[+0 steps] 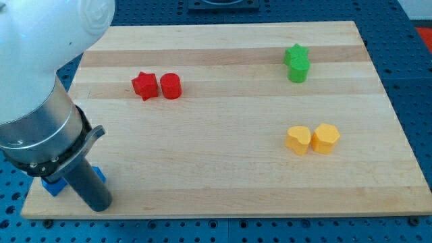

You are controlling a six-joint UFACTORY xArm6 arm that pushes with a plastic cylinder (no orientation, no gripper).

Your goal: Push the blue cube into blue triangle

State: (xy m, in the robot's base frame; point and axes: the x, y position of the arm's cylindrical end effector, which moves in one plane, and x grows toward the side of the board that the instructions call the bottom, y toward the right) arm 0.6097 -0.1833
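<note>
The wooden counter (pixel 223 169) fills most of the frame, lying on a blue perforated base (pixel 415 40) that shows around its edges. The arm (pixel 34 101) enters from the upper left of the frame, a white shell above a grey cylindrical section, and narrows to the dark rod, which slants down to the right. My tip (pixel 101 207) rests at the lower left corner of the counter, close to its bottom edge. There is no hand on this arm, only the rod, so nothing stands apart or together. Blue pieces show on both sides of the rod: a blue block (pixel 54 185) peeks out at the rod's left side, near the counter's left edge, and another bit of blue (pixel 99 175) shows at the rod's right side, just above my tip. The rod hides most of both, so I cannot tell which is the cube and which the triangle, nor whether they touch. In the upper left part of the counter a red star (pixel 144 86) sits just beside a red cylinder (pixel 171 86). In the upper right a green star (pixel 295 54) touches a green cylinder (pixel 298 70) just below it. In the right middle, a yellow heart (pixel 298 140) sits just beside a second yellow block (pixel 325 138), whose shape looks roughly hexagonal.
</note>
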